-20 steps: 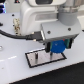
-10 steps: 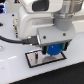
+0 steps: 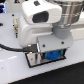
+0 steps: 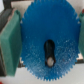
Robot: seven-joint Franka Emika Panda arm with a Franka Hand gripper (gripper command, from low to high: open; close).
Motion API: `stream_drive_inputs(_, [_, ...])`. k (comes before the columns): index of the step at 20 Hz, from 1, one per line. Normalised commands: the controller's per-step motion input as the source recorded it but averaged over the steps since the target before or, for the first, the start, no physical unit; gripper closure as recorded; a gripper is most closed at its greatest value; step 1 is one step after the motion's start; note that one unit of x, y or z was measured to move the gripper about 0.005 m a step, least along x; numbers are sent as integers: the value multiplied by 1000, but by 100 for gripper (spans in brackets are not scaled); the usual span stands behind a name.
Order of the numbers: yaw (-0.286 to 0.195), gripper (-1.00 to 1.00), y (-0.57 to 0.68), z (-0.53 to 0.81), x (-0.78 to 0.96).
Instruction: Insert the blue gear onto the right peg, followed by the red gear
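Exterior view: arm (image 3: 47, 20) low over grey, black-edged plate (image 3: 33, 60); blue gear (image 3: 54, 54) partly visible beneath gripper (image 3: 50, 50), above plate. Right peg hidden there, red gear not seen.

Wrist view: blue gear (image 4: 49, 44) filling frame, toothed rim clamped between green pads (image 4: 10, 42) on both sides, fingers closed against it. Centre hole showing dark peg (image 4: 49, 54), pale tip at its end. Seating depth indeterminable.
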Motion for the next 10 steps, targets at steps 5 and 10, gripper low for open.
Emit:
stream_drive_inputs(5, [0, -100, -25, -17, -2])
stream_drive_inputs(10, [0, -100, 67, 424, -83])
